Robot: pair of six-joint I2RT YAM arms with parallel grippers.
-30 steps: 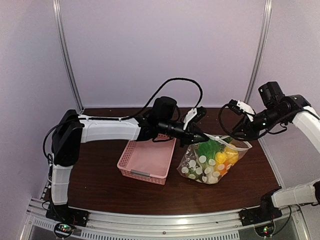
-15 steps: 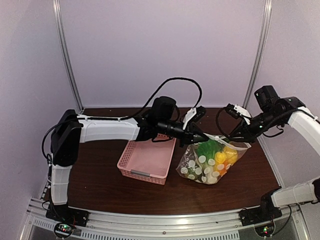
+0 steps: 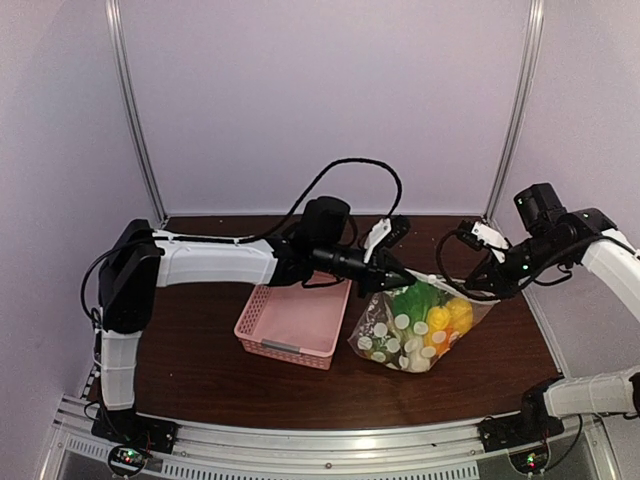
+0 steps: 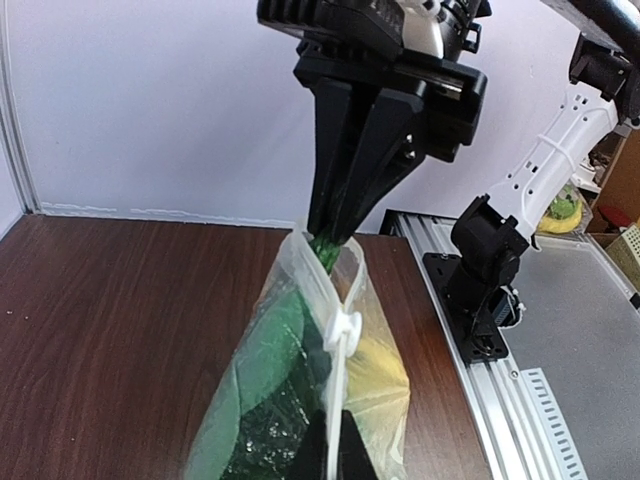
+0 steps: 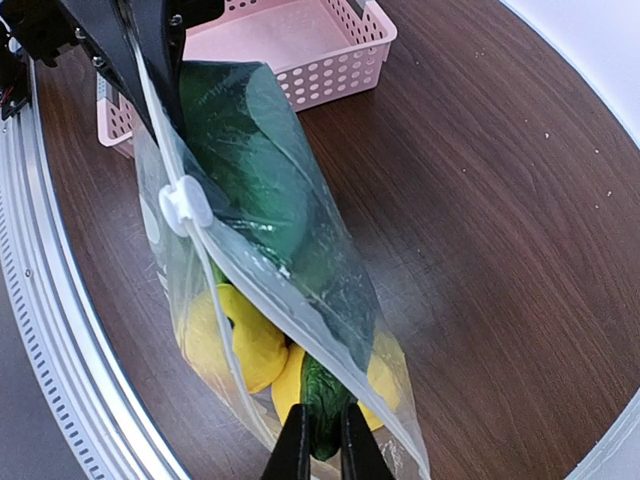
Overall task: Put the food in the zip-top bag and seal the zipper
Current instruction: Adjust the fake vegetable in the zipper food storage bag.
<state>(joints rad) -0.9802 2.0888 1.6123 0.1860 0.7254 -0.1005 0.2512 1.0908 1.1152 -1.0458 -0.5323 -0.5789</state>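
Left end effector point(image 3: 398, 276) pinched on one end of the bag point(image 3: 405, 335) mouth, right end effector point(image 3: 480, 290) pinched on a dark green food item at the mouth. The left alone holds the bag over the bench point(image 3: 200, 360), just beside the basket point(image 3: 295, 320), food point(image 3: 420, 320) inside (greens point(image 5: 250, 170) on top, lemons point(image 5: 235, 340) below). Looks like the loading step. Hold the left pinch firm, lower the green item in with the right and let go, then stretch the zipper point(image 5: 250, 285) straight and run the white slider point(image 5: 185, 207) along without trapping leaves in the strip.

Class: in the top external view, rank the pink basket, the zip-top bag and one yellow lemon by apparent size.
1-2. Pink basket and zip-top bag: they look about alike, so no ranking.
3. Yellow lemon: clearly smallest.
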